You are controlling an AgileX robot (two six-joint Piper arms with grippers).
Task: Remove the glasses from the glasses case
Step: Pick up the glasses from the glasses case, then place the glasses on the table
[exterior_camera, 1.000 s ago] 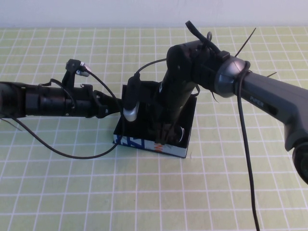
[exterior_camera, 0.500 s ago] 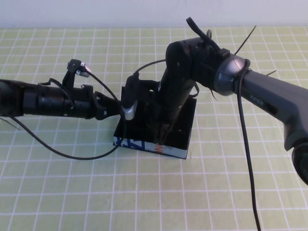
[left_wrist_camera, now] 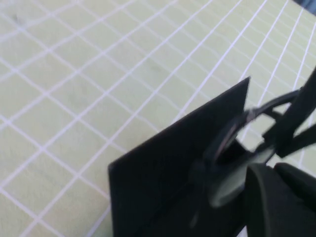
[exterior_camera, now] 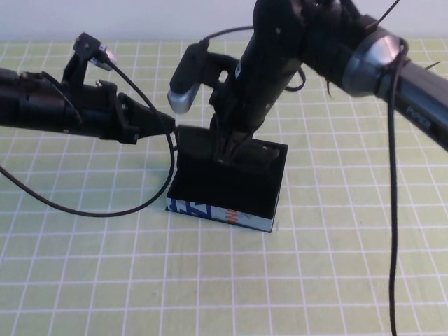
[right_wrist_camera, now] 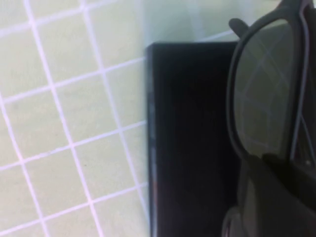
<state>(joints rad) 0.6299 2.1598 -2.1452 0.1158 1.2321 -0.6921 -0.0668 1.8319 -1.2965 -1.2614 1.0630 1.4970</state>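
Green-gridded tabletop [exterior_camera: 84,280] carries the open matte-black box-shaped glasses case [exterior_camera: 222,189]; directly above it the right pincer [exterior_camera: 229,150] grips black thick-framed glasses [right_wrist_camera: 266,94], apparently lifted clear. Left pincer [exterior_camera: 166,124], beside the lid; grip unclear.

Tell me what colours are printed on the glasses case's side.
Blue, white and orange, on the glasses case in the high view.

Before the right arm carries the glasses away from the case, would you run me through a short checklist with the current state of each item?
1. Right gripper shut on the glasses: ok.
2. Glasses lifted above the glasses case floor: ok.
3. Glasses clear of the case rim: cannot tell.
4. Left gripper at the case's raised lid: ok; its grip cannot tell.
5. Case upright on the table: ok.
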